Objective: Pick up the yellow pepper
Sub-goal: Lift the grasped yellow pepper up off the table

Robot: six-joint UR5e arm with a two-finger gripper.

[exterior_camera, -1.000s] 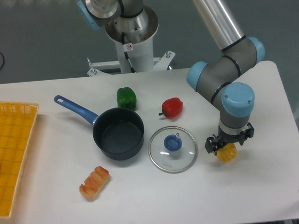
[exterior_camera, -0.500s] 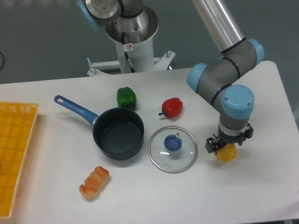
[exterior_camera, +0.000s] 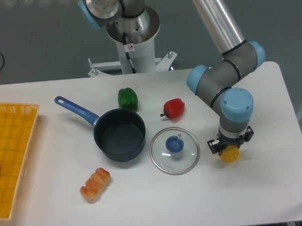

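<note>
Three peppers: one yellow pepper (exterior_camera: 230,154), one red pepper (exterior_camera: 175,108), one green pepper (exterior_camera: 127,99).

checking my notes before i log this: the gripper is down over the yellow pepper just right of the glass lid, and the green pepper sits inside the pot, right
Not quite. The camera view shows the green pepper on the table behind the pot, not inside it; the pot looks empty. The rest holds: the gripper is down over the yellow pepper, just right of the glass lid.

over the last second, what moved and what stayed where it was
The arm's wrist shifted slightly left, carrying the gripper with it, closed around the small glossy yellow pepper, which moved along a little. The red pepper, green pepper, dark saucepan, glass lid and bread roll stayed put.
</note>
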